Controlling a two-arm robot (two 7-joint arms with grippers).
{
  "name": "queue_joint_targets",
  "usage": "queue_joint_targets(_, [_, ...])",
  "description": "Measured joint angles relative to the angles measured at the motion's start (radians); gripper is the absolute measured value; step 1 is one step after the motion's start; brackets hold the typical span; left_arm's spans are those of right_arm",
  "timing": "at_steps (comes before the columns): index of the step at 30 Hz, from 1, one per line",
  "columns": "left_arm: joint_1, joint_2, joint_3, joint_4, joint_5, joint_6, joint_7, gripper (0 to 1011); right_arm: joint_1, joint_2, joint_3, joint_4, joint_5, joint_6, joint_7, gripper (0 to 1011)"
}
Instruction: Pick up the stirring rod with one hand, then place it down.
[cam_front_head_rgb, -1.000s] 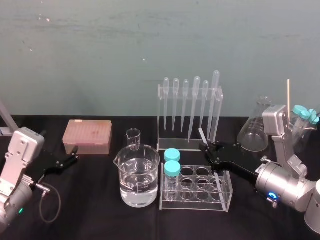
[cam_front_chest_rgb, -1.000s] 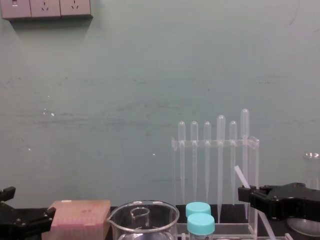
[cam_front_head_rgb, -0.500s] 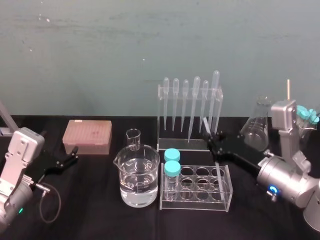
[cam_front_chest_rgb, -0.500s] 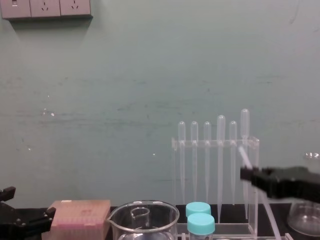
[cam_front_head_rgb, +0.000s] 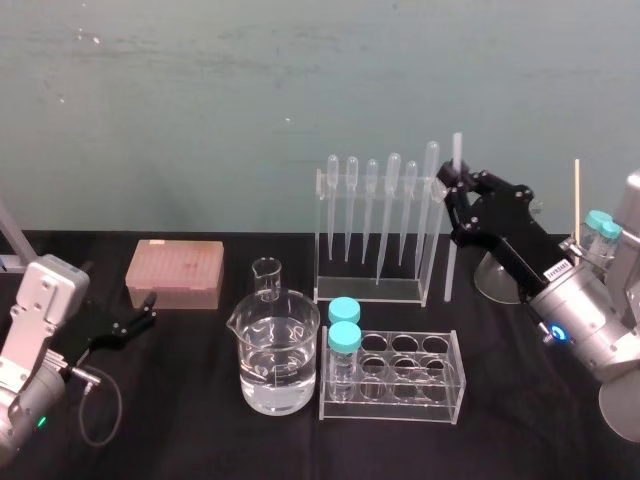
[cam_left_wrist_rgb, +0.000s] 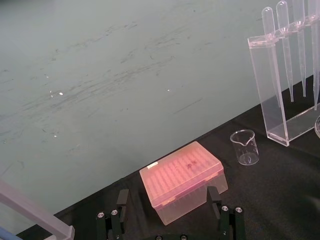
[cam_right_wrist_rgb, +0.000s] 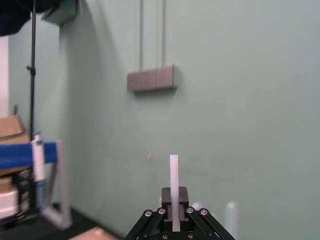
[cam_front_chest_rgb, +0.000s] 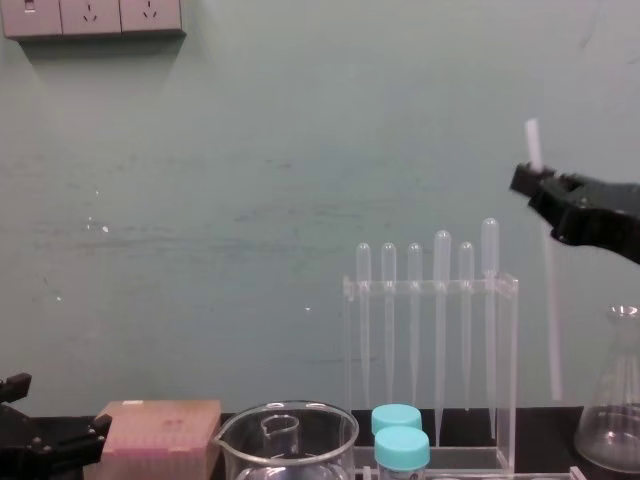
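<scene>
The stirring rod is a thin translucent white stick held upright in the air, just right of the pipette stand. My right gripper is shut on its upper part, with a short stub above the jaws. In the chest view the stirring rod hangs from the right gripper, its lower end off the table. The right wrist view has the rod rising from between the fingers. My left gripper rests open at the left by a pink box, fingers spread.
A clear stand of pipettes stands at the back centre. In front are a water-filled beaker, a small beaker and a tube rack with two teal-capped tubes. A pink tip box lies left, a conical flask right.
My right gripper has lifted the rod up and back from over the tube rack, and the rod has swung from slanted to upright. The left arm has not moved.
</scene>
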Motion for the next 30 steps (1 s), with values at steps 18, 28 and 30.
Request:
queue_joint_targets(18, [0.0, 0.0, 0.0, 0.0, 0.0, 0.0, 0.0, 1000, -0.05, -0.038, 0.047, 0.116, -0.075, -0.243, 0.039, 67])
queue_joint_targets(28, [0.0, 0.0, 0.0, 0.0, 0.0, 0.0, 0.0, 1000, -0.048, -0.038, 0.044, 0.116, -0.075, -0.243, 0.04, 67])
queue_joint_targets(30, [0.0, 0.0, 0.0, 0.0, 0.0, 0.0, 0.0, 1000, -0.048, -0.038, 0.044, 0.115, -0.075, -0.243, 0.04, 67])
